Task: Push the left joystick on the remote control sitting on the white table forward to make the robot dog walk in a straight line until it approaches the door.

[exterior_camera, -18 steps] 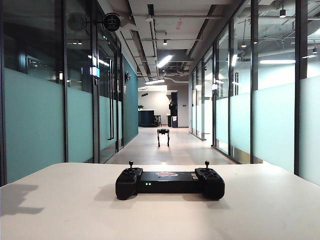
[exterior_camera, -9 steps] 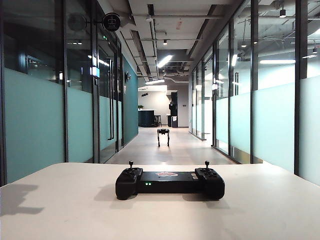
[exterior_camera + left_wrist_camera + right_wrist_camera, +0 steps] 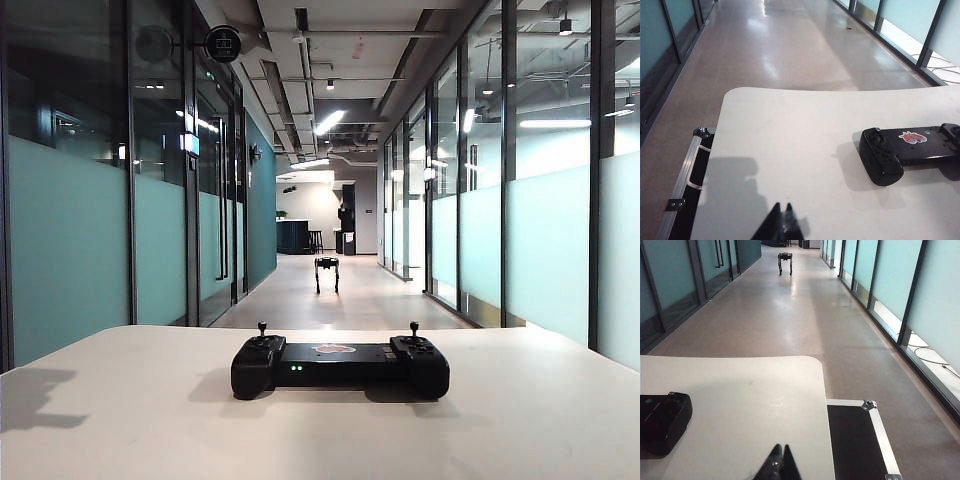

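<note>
Black remote [image 3: 340,367] lies on the white table [image 3: 120,420] as it did a second ago, and the dog [image 3: 326,270] far down the corridor has not moved; pushing has not begun. Left gripper [image 3: 782,224] is pressed together, with the remote ahead and to its right, apart. Right gripper [image 3: 778,462] is also pressed together, remote to its left. Left joystick [image 3: 262,327] stands untouched.
</note>
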